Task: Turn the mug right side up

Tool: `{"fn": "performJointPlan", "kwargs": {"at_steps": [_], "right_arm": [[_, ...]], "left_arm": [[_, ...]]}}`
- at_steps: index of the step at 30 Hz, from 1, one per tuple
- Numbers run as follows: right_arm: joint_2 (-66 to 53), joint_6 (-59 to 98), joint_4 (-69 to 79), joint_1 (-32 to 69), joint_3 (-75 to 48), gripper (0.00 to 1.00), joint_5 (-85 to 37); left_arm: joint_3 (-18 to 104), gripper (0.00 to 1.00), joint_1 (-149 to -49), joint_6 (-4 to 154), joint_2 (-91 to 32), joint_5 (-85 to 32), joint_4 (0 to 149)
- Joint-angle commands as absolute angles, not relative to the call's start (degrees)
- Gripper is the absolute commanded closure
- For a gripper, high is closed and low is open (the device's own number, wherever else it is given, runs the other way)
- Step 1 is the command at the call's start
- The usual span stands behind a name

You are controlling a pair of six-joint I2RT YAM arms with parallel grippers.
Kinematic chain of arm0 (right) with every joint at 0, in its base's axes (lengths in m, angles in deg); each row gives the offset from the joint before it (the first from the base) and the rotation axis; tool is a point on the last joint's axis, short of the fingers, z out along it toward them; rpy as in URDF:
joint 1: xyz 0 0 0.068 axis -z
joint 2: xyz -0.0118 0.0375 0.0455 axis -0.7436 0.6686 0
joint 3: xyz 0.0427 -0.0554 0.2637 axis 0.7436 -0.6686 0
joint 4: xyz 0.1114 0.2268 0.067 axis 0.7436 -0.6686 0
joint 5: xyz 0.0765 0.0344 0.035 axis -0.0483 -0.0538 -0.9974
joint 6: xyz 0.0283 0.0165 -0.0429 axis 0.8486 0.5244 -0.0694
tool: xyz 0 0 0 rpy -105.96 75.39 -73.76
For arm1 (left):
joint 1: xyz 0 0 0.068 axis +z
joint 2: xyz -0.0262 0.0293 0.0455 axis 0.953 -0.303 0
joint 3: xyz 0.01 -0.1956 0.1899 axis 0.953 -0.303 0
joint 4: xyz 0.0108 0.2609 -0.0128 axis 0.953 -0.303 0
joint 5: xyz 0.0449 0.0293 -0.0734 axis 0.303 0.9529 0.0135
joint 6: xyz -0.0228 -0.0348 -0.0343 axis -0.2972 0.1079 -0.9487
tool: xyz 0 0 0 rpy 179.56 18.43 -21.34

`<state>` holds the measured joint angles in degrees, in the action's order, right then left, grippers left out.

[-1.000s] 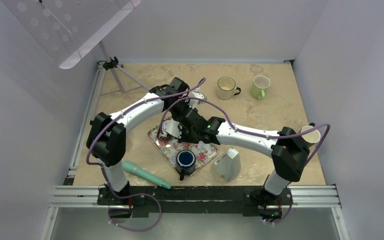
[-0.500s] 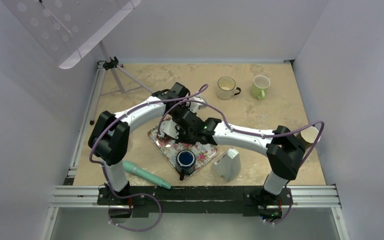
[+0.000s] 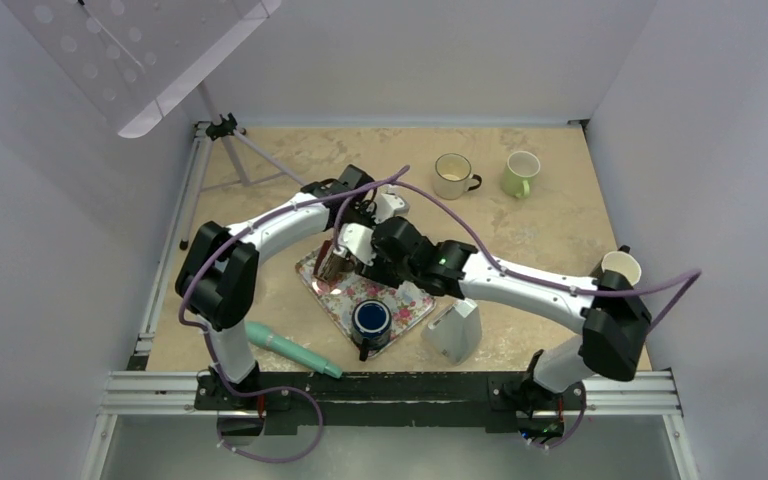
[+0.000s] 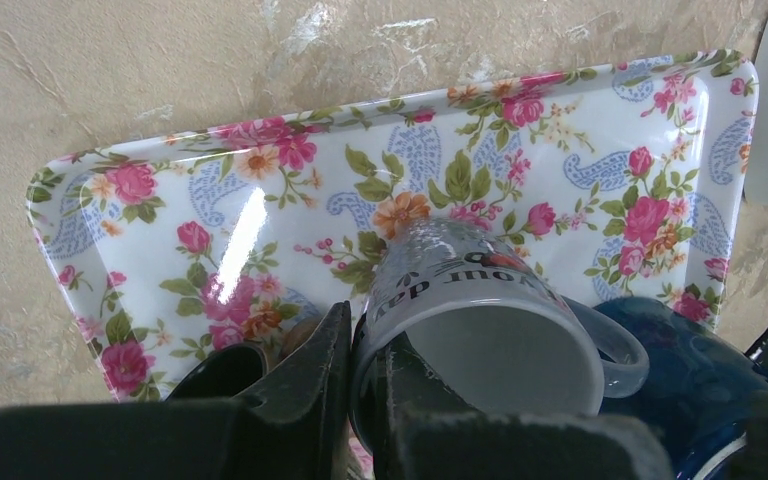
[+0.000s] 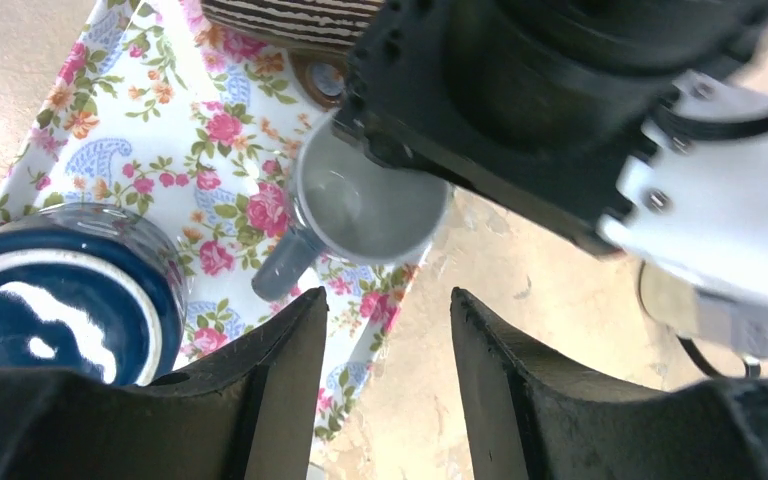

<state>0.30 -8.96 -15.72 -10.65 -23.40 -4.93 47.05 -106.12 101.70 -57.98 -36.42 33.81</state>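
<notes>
Beige bench (image 3: 560, 220), overhead: both arms meet over the floral tray (image 3: 412, 308) toward the near edge. Left wrist view: the left gripper (image 4: 365, 345) has its fingers clamped on the rim of the grey mug (image 4: 460, 270), which sits over the tray beside a blue mug (image 4: 680, 370). Right wrist view: the right gripper (image 5: 385, 300) hangs with fingers apart, the grey mug's mouth facing it.
</notes>
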Motion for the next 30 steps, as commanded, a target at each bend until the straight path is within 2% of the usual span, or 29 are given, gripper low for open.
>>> {"fn": "performJointPlan", "kwargs": {"at_steps": [1,8,18,23,30], "right_arm": [[-7.1,-3.5,-10.8,-9.8,-26.7,0.48,-3.5],[-13.1,3.5,-10.7,-5.1,-28.0,0.48,-5.3],[-19.5,7.5,-7.9,1.1,-28.5,0.49,-9.2],[-19.3,6.7,-6.2,2.1,-28.2,0.49,-10.8],[-18.0,3.6,-4.1,3.1,-28.0,0.49,-14.5]], "left_arm": [[50.2,1.00,-105.7,100.3,-55.3,-37.0,32.6],[56.2,1.00,-103.6,98.3,-53.9,-43.2,29.0],[63.3,1.00,-96.8,99.6,-50.7,-41.1,20.3],[64.3,1.00,-89.1,101.7,-44.9,-40.2,10.8],[58.9,1.00,-71.6,105.9,-32.6,-39.0,0.3]]}}
